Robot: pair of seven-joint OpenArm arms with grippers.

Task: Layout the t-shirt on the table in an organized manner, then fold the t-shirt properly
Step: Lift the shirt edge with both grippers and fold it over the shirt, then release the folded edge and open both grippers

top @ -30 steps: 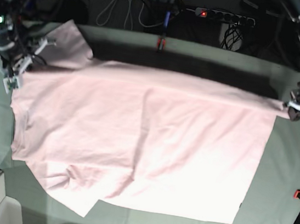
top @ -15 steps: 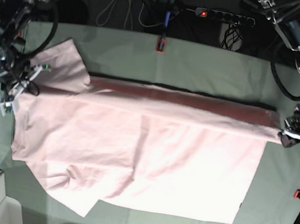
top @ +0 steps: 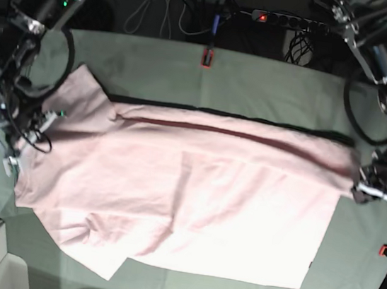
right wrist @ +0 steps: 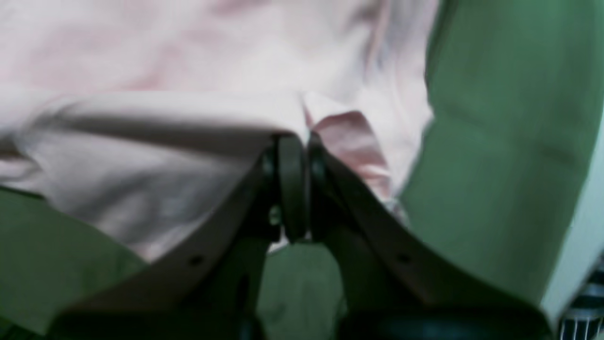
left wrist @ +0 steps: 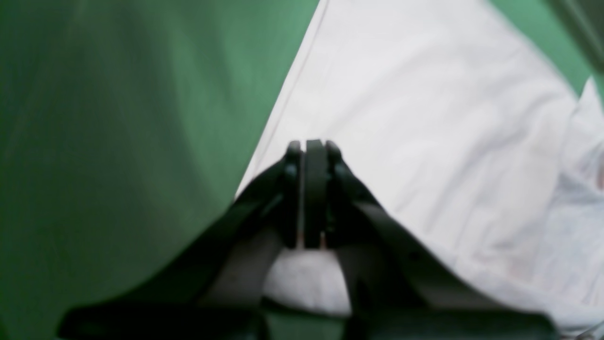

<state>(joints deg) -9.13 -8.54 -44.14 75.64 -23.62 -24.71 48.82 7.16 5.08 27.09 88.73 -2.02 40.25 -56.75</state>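
Left pincer (left wrist: 309, 156) clamped tight on the hem corner of the pale pink, thin cotton t-shirt (top: 187, 193), and the right pincer (right wrist: 295, 146) is pinched shut on the shoulder end near the sleeve! Between them the far edge hangs lifted in a taut line above the wide desk (top: 273, 80) under its creased grey-green cloth, the rest lying flat. That hold looks meant to carry the edge over for a lengthwise fold.
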